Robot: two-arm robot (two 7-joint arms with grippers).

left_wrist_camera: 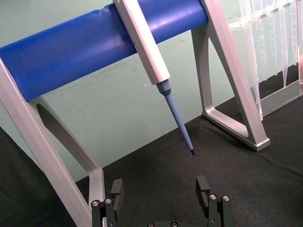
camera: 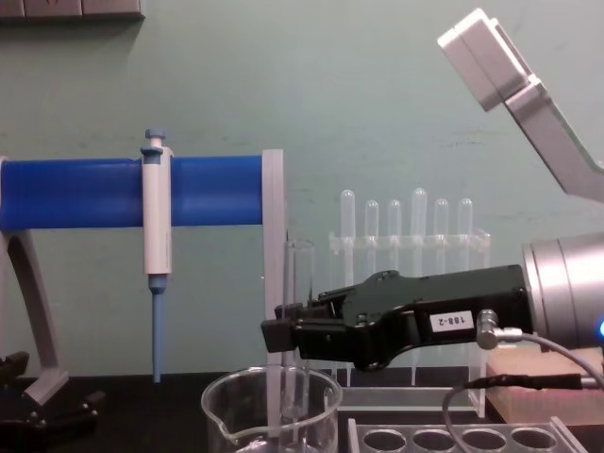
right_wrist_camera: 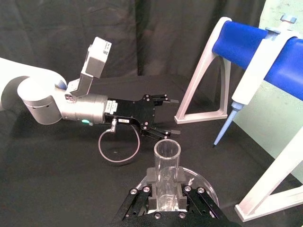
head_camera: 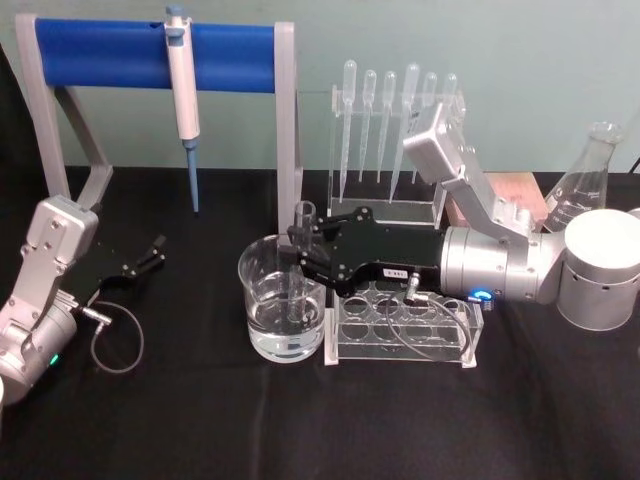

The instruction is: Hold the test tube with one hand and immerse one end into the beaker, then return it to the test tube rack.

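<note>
Beaker (head_camera: 283, 300): near the front of the counter (head_camera: 200, 420), clear liquid in its bottom, just left of the rack.
Rack (head_camera: 405, 330): clear, with round wells, lying beneath the right arm's wrist.
Tube (head_camera: 304, 215): upright, rim above the claw, lower end down inside the beaker. Whether the tip is under the liquid cannot be told.
Right claw (head_camera: 298, 248): reaches in level from the right over the rack, closed narrowly on the tube's middle.
Left claw (head_camera: 152, 252): low at the counter's left, well apart from the beaker, fingers spread wide, holding nothing.
Pipettor (head_camera: 183, 90): hangs tip-down on the blue bar of the stand (head_camera: 100, 55), farther back.
Pipettes (head_camera: 395, 110): upright in a clear holder behind the rack.
Flask (head_camera: 585, 180): far right, at the back.
</note>
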